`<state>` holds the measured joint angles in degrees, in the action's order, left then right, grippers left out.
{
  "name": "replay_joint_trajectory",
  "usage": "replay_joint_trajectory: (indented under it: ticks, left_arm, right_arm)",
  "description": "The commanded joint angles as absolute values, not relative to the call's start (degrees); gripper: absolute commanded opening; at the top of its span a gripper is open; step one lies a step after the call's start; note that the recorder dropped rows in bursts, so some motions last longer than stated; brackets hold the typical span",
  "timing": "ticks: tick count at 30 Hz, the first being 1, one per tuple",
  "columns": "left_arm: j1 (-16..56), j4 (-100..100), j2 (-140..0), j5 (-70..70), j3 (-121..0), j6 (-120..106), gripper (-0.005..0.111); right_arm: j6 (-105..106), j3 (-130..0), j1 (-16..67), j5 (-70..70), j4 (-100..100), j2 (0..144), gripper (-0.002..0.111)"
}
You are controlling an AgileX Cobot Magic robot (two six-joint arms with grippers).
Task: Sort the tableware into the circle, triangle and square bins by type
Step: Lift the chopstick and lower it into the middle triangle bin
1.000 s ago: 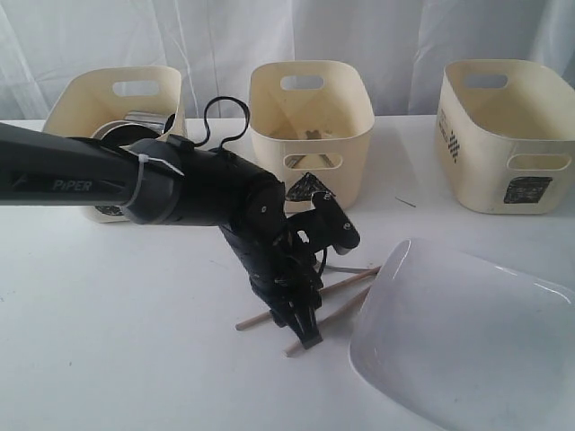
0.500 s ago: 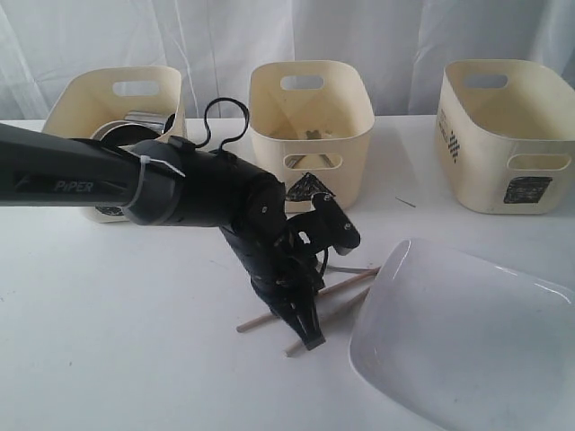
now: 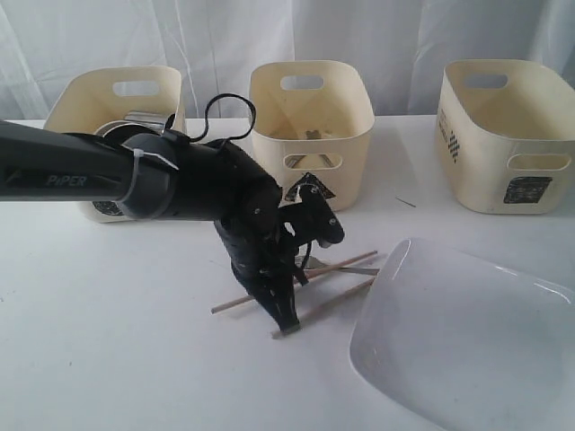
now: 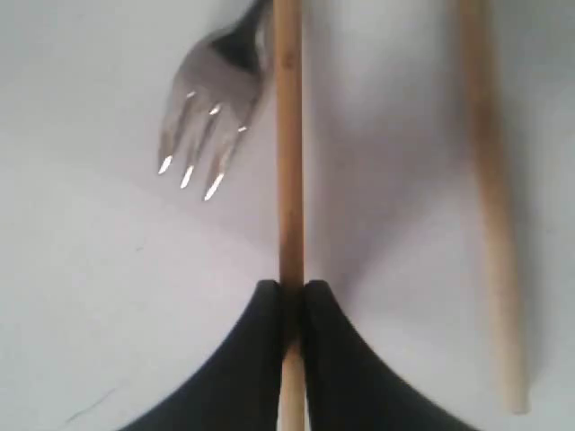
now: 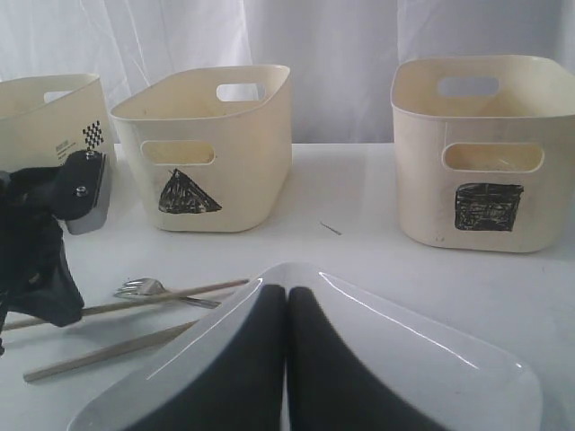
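The left arm stretches in low, wrist bent down, and the left gripper [image 3: 286, 321] has its fingers pinched on one chopstick [image 4: 288, 135]. The right gripper [image 5: 287, 301] has its fingers pressed together.

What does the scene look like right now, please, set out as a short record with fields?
Left gripper: shut on one chopstick
Other chopstick: loose on the table, beside the held one
Fork: on the table by the chopsticks
Right gripper: shut, empty, plate just beyond it
Plate: on the table, not yet in a bin
Bins: triangle bin in the middle, square bin right, third bin left with steel ware inside
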<state>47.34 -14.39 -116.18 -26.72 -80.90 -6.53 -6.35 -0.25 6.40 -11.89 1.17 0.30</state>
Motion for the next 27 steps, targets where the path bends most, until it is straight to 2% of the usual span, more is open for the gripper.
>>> replay_joint_trajectory:
  ticks: [1,13,17,27]
  left_arm:
    - [45.04,-17.35,-113.98,-29.14,-80.80,-2.08,0.000]
    - [44.68,-12.15,-102.73,-23.43,-80.80,-2.08,0.000]
    - [44.68,-12.40,-100.21,-16.31,-80.80,-2.45,0.000]
    - [43.06,-15.72,-106.81,-0.40,-91.80,-5.34,0.000]
  right_arm:
    - [-6.28,0.00,6.27,-11.68,0.81,0.00,0.000]
    - [-6.28,0.00,6.27,-11.68,0.81,0.00,0.000]
    - [-6.28,0.00,6.27,-11.68,0.81,0.00,0.000]
    - [-6.28,0.00,6.27,-11.68,0.81,0.00,0.000]
